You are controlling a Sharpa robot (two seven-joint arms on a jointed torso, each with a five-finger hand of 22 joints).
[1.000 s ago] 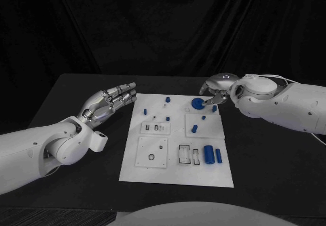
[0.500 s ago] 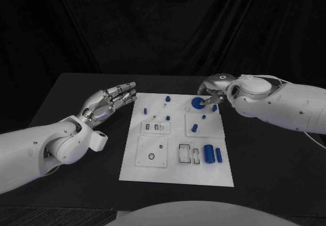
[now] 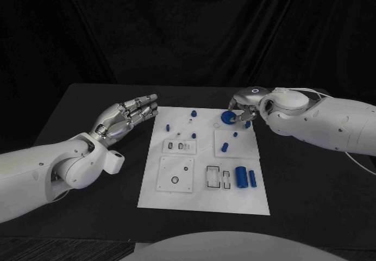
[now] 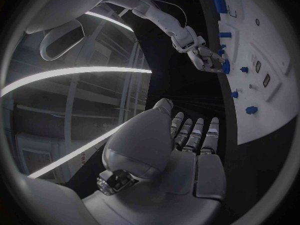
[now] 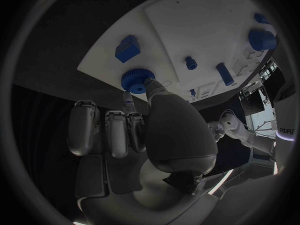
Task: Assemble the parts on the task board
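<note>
No text, label, brand name or number can be read on the white board (image 3: 204, 185), its blue parts or the arms. Letters at the edge of the right wrist view are cut off and too small to make out.

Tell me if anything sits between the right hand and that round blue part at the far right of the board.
Nothing visible does: the right hand already has its fingertips on the round blue part, with no other piece between them.
</note>
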